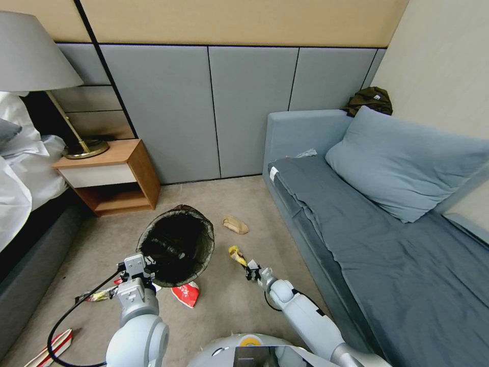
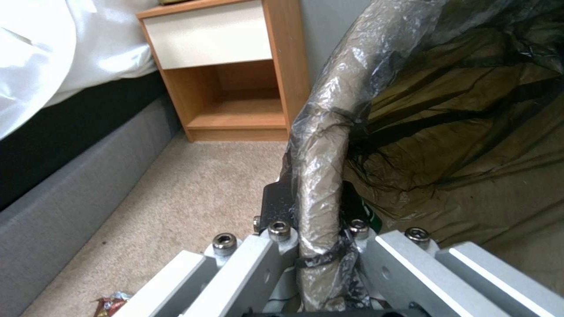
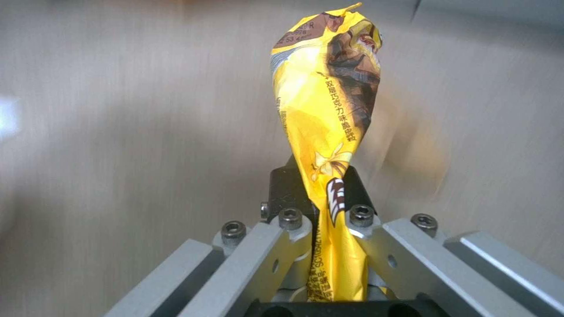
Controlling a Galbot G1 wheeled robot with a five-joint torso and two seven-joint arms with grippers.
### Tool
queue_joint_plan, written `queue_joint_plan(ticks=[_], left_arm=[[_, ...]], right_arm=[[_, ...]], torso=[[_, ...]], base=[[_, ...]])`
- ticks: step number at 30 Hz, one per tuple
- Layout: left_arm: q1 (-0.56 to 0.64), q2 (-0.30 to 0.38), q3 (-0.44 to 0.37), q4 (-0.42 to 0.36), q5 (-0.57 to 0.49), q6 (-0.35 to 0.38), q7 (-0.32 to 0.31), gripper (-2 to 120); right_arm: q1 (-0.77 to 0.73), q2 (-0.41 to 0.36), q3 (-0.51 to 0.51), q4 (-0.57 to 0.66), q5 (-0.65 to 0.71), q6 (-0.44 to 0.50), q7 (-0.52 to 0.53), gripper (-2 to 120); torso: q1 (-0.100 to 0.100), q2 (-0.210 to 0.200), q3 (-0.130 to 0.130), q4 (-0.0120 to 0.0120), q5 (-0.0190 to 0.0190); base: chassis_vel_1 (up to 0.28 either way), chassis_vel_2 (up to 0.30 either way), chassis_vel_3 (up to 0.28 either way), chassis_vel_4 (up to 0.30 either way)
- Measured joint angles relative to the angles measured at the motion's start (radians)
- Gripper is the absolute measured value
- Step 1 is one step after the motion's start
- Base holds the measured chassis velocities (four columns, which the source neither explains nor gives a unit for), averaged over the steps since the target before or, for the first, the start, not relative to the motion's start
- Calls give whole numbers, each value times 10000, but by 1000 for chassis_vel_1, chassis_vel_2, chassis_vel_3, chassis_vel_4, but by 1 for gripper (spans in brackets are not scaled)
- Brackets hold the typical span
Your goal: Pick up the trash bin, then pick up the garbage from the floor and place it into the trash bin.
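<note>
The trash bin (image 1: 175, 243), lined with a black bag, sits left of centre over the carpet. My left gripper (image 1: 136, 266) is shut on its near rim. In the left wrist view the bag-wrapped rim (image 2: 322, 145) runs between the closed fingers of the left gripper (image 2: 314, 200). My right gripper (image 1: 251, 269) is to the right of the bin and shut on a yellow snack packet (image 1: 237, 254). The right wrist view shows that packet (image 3: 329, 105) sticking out of the right gripper (image 3: 317, 187). More garbage lies on the floor: a brown paper bag (image 1: 235, 225) and a red-white packet (image 1: 187, 294).
A wooden nightstand (image 1: 114, 176) with a lamp (image 1: 84, 148) stands at the back left, beside a bed (image 1: 20, 168). A blue sofa (image 1: 367, 219) runs along the right. A crumpled wrapper (image 1: 97, 294) and a red-white item (image 1: 51, 346) lie near my left arm.
</note>
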Motion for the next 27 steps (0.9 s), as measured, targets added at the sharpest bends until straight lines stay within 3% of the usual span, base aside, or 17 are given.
queue_joint_plan(ticks=[1, 8, 9, 16, 22, 27], left_arm=[[0, 0, 0, 0, 0, 0, 0, 0], [100, 40, 151, 120, 33, -30, 6, 0], [100, 40, 151, 120, 33, -30, 6, 0], [221, -31, 410, 162, 187, -121, 27, 0], [250, -40, 404, 113, 218, -122, 28, 0], [283, -83, 447, 108, 277, -123, 28, 0]], right_arm=[[0, 0, 0, 0, 0, 0, 0, 0], [173, -351, 418, 3837, 1209, 58, 259, 0], [173, -351, 418, 3837, 1209, 58, 259, 0], [354, -629, -799, 6289, 2025, 700, -267, 0], [120, -642, -1865, 6858, 1696, 722, -344, 0], [-43, -547, -2550, 6182, 1010, 962, -504, 0]], torso=[[0, 0, 0, 0, 0], [0, 0, 0, 0, -1], [0, 0, 0, 0, -1], [0, 1, -1, 0, -1], [0, 1, -1, 0, -1], [-1, 0, -1, 0, -1]], base=[[0, 0, 0, 0], [0, 0, 0, 0], [0, 0, 0, 0], [0, 0, 0, 0], [0, 0, 0, 0], [0, 0, 0, 0]])
